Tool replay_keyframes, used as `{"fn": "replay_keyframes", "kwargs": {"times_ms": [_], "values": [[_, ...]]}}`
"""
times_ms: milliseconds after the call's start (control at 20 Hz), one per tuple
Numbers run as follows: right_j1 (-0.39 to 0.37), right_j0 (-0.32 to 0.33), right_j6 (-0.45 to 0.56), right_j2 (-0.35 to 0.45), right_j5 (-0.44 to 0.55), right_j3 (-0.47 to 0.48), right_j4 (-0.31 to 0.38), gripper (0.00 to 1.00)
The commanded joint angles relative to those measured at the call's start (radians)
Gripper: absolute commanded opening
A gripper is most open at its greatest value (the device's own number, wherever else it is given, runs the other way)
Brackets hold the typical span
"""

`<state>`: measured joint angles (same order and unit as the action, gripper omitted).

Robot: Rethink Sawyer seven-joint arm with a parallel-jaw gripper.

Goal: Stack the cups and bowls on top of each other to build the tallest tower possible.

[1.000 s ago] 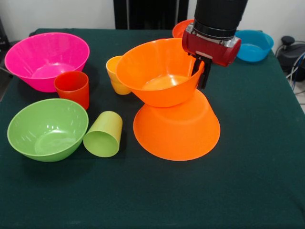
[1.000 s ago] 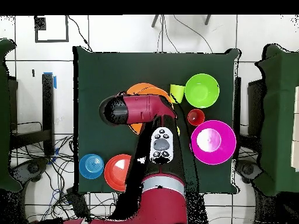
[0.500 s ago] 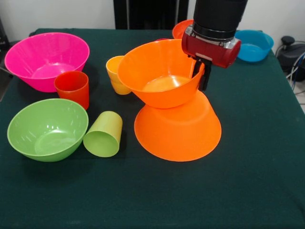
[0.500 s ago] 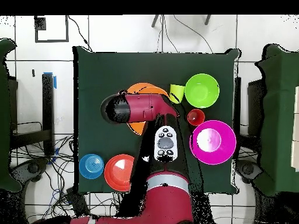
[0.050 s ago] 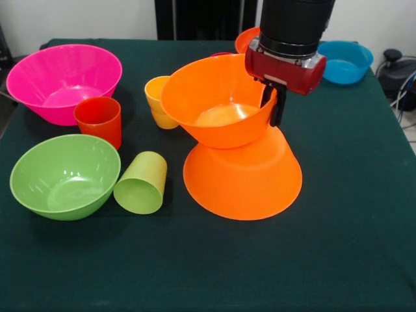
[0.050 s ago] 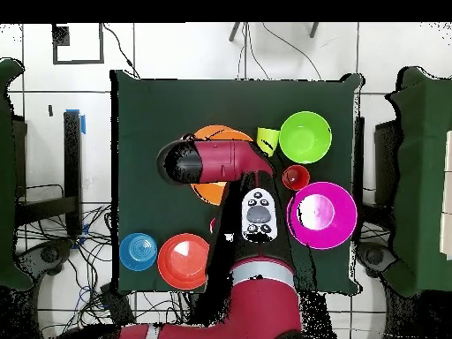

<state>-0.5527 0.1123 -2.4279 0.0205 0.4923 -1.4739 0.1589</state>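
Gripper [image 5: 273,104] clamped on right rim of upright orange bowl [image 5: 218,97], resting tilted on inverted orange bowl [image 5: 244,179]; one finger inside, one outside; bowl centre lying left of gripper

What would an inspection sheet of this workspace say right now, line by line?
Surface: dark green table cloth, flat.
Job's things: upright orange bowl sits on an upturned orange bowl. Pink bowl, lime green bowl, blue bowl and red-orange bowl stand apart. Red-orange cup and yellow-orange cup upright; lime green cup on its side.
Clutter: nothing seen.
Grippers: gripper shut on the upright orange bowl's rim, one finger inside, one outside.
Cables: loose cables on the floor beside the table.
Surroundings: tiled floor, dark object at the table's edge.
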Motion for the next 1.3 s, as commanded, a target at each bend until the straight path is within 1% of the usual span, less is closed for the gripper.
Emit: {"fn": "replay_keyframes", "kwargs": {"times_ms": [50, 300, 550, 650, 1050, 1300], "values": [[0.163, -0.057, 0.1, 0.189, -0.068, -0.012, 0.064, 0.0], [0.164, -0.09, 0.047, 0.159, -0.049, 0.008, 0.039, 0.0], [0.161, -0.149, -0.028, 0.095, -0.024, 0.031, 0.017, 0.0], [0.158, -0.163, -0.039, 0.081, -0.017, 0.033, 0.01, 0.0], [0.165, -0.118, 0.027, 0.121, -0.045, 0.017, 0.009, 0.0], [0.169, -0.087, 0.073, 0.15, -0.058, 0.004, 0.026, 0.0]]}}
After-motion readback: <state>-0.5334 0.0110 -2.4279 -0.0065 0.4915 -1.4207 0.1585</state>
